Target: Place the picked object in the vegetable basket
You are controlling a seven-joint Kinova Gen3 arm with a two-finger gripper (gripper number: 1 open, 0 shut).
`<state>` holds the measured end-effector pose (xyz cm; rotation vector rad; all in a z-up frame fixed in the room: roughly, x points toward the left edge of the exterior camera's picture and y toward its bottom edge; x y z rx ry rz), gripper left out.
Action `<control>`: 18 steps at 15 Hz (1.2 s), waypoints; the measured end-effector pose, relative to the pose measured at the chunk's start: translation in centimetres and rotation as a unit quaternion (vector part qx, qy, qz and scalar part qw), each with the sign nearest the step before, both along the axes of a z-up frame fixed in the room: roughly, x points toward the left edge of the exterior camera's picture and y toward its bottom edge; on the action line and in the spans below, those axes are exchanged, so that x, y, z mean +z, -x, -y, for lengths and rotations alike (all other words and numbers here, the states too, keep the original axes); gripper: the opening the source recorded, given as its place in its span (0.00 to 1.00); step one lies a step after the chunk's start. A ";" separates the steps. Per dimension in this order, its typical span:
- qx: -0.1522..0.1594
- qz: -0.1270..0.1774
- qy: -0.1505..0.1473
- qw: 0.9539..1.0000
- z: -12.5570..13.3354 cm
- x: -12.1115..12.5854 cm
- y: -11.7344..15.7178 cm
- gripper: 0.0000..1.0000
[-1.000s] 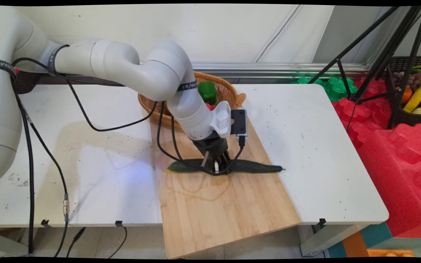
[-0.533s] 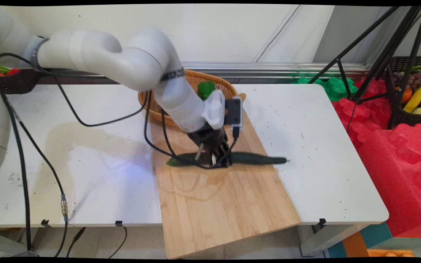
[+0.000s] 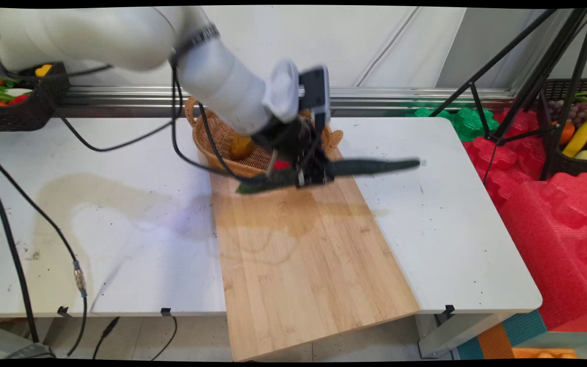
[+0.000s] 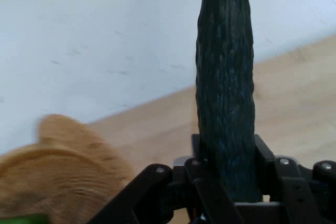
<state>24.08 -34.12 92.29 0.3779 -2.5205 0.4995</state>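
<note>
Gripper (image 3: 310, 176) clamped about mid-length on cucumber (image 3: 370, 166), held clear above cutting board (image 3: 303, 265); long axis runs 3-to-9 o'clock, wicker basket (image 3: 212, 148) near at 10.

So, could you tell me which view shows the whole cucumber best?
The main view: the cucumber shows end to end, held mid-length by the gripper. The hand view shows only one half rising from the jaws.

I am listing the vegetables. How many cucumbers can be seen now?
1. The cucumber is held crosswise in the pincer, above the wooden board's far end, beside the wicker basket. The arm may hide others.
</note>
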 end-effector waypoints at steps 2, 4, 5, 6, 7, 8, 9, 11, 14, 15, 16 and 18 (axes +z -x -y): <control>0.014 -0.013 0.021 1.000 0.2 2.1 -1.0 0.00; 0.044 -0.031 0.049 0.997 0.9 4.5 -2.7 0.00; 0.063 -0.040 0.061 0.995 1.3 5.5 -3.6 0.00; 0.080 -0.048 0.071 0.993 1.8 6.2 -4.4 0.00; 0.100 -0.055 0.083 0.990 2.5 6.9 -5.3 0.00; 0.120 -0.061 0.093 0.986 3.2 7.4 -6.2 0.00; 0.134 -0.065 0.100 0.984 3.7 7.6 -6.9 0.00; 0.167 -0.074 0.114 0.976 5.0 7.9 -8.2 0.00; 0.218 -0.081 0.128 0.964 6.8 7.5 -10.3 0.00; 0.238 -0.083 0.132 0.959 7.5 7.1 -11.1 0.00; 0.255 -0.085 0.136 0.954 8.1 6.7 -11.7 0.00; 0.289 -0.085 0.142 0.943 9.5 5.6 -12.8 0.00</control>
